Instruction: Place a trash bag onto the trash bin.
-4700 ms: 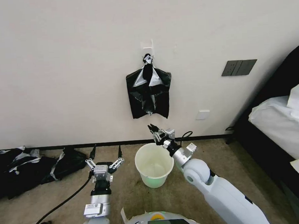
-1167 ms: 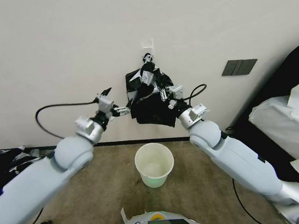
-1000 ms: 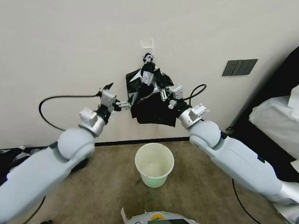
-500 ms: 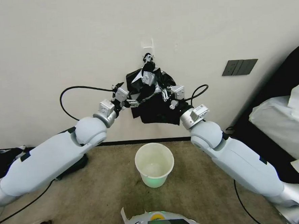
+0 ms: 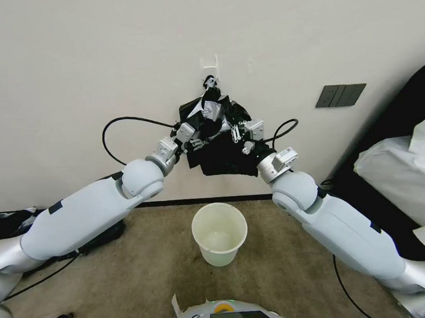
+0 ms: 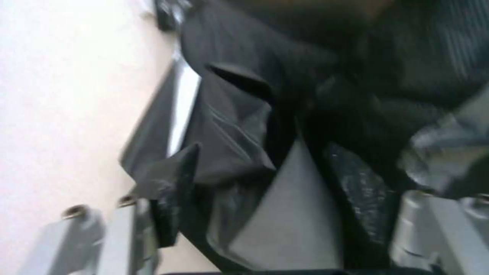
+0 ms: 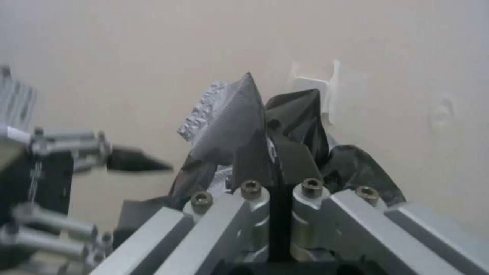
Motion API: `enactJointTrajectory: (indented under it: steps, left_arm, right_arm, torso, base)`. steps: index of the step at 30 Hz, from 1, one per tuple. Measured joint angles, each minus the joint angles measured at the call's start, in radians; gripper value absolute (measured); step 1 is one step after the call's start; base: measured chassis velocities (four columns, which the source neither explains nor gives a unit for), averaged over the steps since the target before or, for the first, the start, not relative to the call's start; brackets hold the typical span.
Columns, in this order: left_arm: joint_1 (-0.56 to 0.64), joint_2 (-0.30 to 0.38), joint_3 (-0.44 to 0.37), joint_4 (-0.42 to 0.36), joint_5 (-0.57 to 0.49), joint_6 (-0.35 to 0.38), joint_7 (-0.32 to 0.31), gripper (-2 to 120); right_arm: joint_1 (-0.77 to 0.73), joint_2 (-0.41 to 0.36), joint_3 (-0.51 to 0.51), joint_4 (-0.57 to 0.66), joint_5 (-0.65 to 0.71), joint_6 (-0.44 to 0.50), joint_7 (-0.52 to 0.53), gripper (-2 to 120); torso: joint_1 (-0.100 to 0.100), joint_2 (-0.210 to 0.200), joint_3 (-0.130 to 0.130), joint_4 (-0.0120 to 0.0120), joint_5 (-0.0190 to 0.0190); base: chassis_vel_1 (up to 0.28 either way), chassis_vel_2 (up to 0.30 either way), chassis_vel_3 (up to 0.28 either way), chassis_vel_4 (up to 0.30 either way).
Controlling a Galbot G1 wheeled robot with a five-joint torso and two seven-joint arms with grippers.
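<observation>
Head: your right claw (image 5: pixel 234 134) pinches the bag (image 5: pixel 222 153) hanging lengthwise down the wall from its hook (image 5: pixel 210 82), above the bin (image 5: pixel 220 233); left claw (image 5: pixel 198 143) at its edge | Left wrist: jaws spread around film | Right wrist: tips clamped on film; step: pulling one free, next needs a downward tug.

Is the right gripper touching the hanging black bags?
Touching. In the right wrist view, the right gripper has its fingertips shut on a fold of the black bags below the wall hook.
</observation>
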Motion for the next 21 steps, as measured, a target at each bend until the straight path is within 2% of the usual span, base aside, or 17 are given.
enactJointTrajectory:
  steps: [2, 5, 6, 9, 11, 12, 14, 16, 21]
  left_arm:
    - [-0.013, -0.008, 0.024, 0.003, 0.000, 0.035, -0.015, 54]
    - [-0.018, -0.017, 0.032, 0.009, 0.000, 0.051, -0.026, 49]
    - [-0.023, -0.029, 0.036, 0.019, 0.000, 0.060, -0.037, 42]
    - [-0.028, -0.049, 0.038, 0.034, -0.002, 0.066, -0.058, 27]
    - [-0.028, -0.053, 0.038, 0.035, -0.004, 0.067, -0.062, 24]
    - [-0.025, -0.059, 0.034, 0.036, -0.007, 0.067, -0.070, 15]
    - [-0.023, -0.061, 0.032, 0.036, -0.008, 0.067, -0.073, 14]
    - [-0.008, -0.067, 0.014, 0.035, -0.012, 0.065, -0.082, 2]
    - [0.041, -0.068, -0.038, 0.011, -0.034, 0.051, -0.107, 0]
  right_arm:
    - [0.003, 0.002, 0.001, 0.002, 0.007, 0.000, 0.001, 0]
    - [0.003, 0.002, 0.003, 0.002, 0.009, 0.000, 0.002, 0]
    - [0.003, 0.001, 0.006, 0.003, 0.011, 0.000, 0.002, 0]
    - [-0.001, -0.005, 0.013, 0.006, 0.014, 0.000, 0.002, 0]
    - [-0.001, -0.007, 0.014, 0.006, 0.014, 0.000, 0.002, 0]
    - [-0.002, -0.009, 0.016, 0.006, 0.015, 0.000, 0.002, 0]
    - [-0.002, -0.009, 0.016, 0.005, 0.015, 0.001, 0.002, 0]
    - [-0.007, -0.008, 0.016, 0.004, 0.015, 0.002, 0.003, 0]
    - [-0.022, 0.002, 0.014, 0.001, 0.025, 0.009, 0.016, 0]
  torso:
    - [0.000, 0.000, 0.000, 0.0000, 0.0000]
    - [0.000, 0.000, 0.000, 0.0000, 0.0000]
    - [0.000, 0.000, 0.000, 0.0000, 0.0000]
    - [0.000, 0.000, 0.000, -0.0002, 0.0001]
    - [0.000, 0.000, 0.000, -0.0002, 0.0000]
    - [0.000, 0.000, 0.000, -0.0002, 0.0001]
    - [0.000, 0.000, 0.000, -0.0002, 0.0001]
    - [0.000, 0.000, 0.000, -0.0001, -0.0001]
    - [0.000, 0.000, 0.000, -0.0002, 0.0000]
  base:
    - [0.000, 0.000, 0.000, 0.000]
    - [0.000, 0.000, 0.000, 0.000]
    - [0.000, 0.000, 0.000, 0.000]
    - [0.000, 0.000, 0.000, 0.000]
    - [0.000, 0.000, 0.000, 0.000]
    - [0.000, 0.000, 0.000, 0.000]
    - [0.000, 0.000, 0.000, 0.000]
    - [0.000, 0.000, 0.000, 0.000]
    - [0.000, 0.000, 0.000, 0.000]
